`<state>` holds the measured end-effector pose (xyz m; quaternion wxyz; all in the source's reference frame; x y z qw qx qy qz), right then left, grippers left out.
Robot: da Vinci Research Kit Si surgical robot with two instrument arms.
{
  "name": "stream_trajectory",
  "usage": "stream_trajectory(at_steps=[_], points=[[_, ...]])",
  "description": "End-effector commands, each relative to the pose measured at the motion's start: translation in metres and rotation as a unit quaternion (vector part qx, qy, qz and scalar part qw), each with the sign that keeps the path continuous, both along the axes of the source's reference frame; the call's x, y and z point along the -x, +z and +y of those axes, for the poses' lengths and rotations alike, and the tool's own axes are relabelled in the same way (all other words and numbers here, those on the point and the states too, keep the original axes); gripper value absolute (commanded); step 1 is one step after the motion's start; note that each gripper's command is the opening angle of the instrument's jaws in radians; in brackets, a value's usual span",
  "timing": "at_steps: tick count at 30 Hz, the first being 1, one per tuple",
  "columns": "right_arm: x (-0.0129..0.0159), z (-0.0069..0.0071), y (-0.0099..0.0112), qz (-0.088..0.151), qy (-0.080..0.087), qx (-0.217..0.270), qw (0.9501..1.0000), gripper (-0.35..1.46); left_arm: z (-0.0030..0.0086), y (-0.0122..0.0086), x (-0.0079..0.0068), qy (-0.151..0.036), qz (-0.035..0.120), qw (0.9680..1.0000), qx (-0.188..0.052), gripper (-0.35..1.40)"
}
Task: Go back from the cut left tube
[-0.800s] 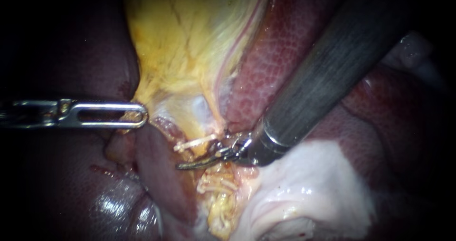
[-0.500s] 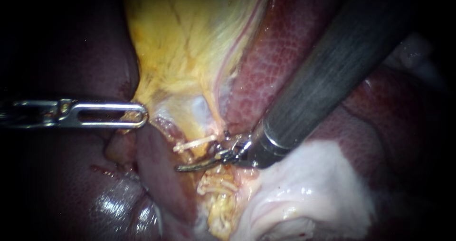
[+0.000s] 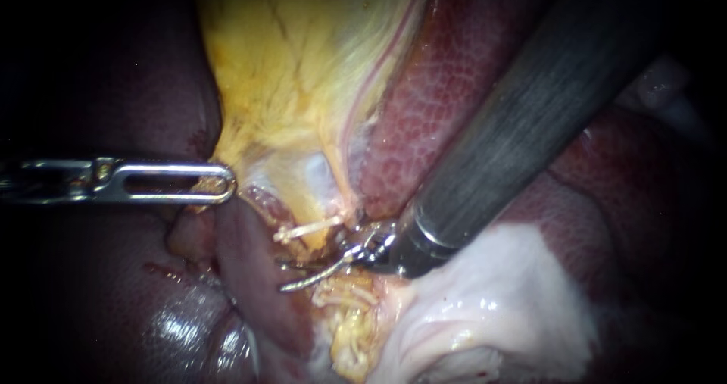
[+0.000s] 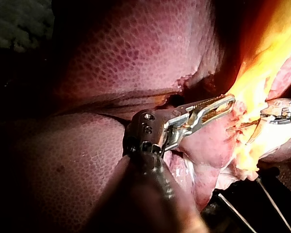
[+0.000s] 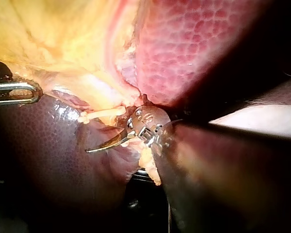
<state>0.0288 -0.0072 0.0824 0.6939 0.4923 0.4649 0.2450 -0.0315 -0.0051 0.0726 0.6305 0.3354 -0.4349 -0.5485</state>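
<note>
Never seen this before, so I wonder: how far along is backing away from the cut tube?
Done: the tube looks cut, a pale stub ending free. In hand: my left instrument grips the yellow tissue. Left: my right instrument lies close beside the stub, not yet drawn back.

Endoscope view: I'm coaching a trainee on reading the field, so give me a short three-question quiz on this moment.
1. True or false: the left instrument's end effector touches the right instrument.
2. The right instrument's shaft comes into the endoscope view from: A the upper right, B the left, C the bottom.
3. Fill in: in the left wrist view, the left instrument's end effector is shut on the edge of the yellow ____.
Key: 1 false, they lie well apart; 2 A; 3 gallbladder.
</note>
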Motion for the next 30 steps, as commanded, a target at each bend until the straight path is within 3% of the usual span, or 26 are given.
stream_trajectory(at_steps=[1,5,7,11,14,16,22,28,30], points=[[0.0000,0.0000,-0.0001,0.000,0.003,0.002,1.0000,1.38,0.0000,0.0000,0.0000,0.000,0.000,1.0000,0.000,-0.35],[0.0006,-0.0003,-0.0007,0.012,0.002,0.025,0.9996,1.41,0.0001,0.0001,-0.0001,0.000,0.000,1.0000,0.000,-0.35],[0.0014,-0.0007,-0.0012,0.034,-0.003,0.064,0.9974,1.43,0.0001,0.0001,-0.0001,0.000,0.000,1.0000,0.000,-0.35],[0.0044,-0.0012,-0.0028,0.060,-0.011,0.101,0.9930,1.43,0.0001,0.0001,-0.0002,0.000,0.000,1.0000,0.000,-0.35],[0.0067,-0.0008,-0.0039,0.074,-0.016,0.118,0.9901,1.43,0.0002,0.0002,-0.0002,0.000,0.000,1.0000,0.000,-0.35],[0.0082,0.0002,-0.0046,0.072,-0.006,0.137,0.9880,1.43,0.0002,0.0002,-0.0002,0.000,0.000,1.0000,0.000,-0.35],[0.0128,0.0046,-0.0068,0.028,0.020,0.198,0.9797,1.43,0.0002,0.0003,-0.0002,0.000,0.000,1.0000,0.000,-0.35],[0.0163,0.0083,-0.0098,0.009,0.051,0.235,0.9707,1.43,0.0002,0.0003,-0.0002,0.000,0.000,1.0000,0.000,-0.35],[0.0167,0.0090,-0.0107,0.012,0.050,0.240,0.9693,1.43,0.0002,0.0004,-0.0001,0.000,0.000,1.0000,0.000,-0.35]])
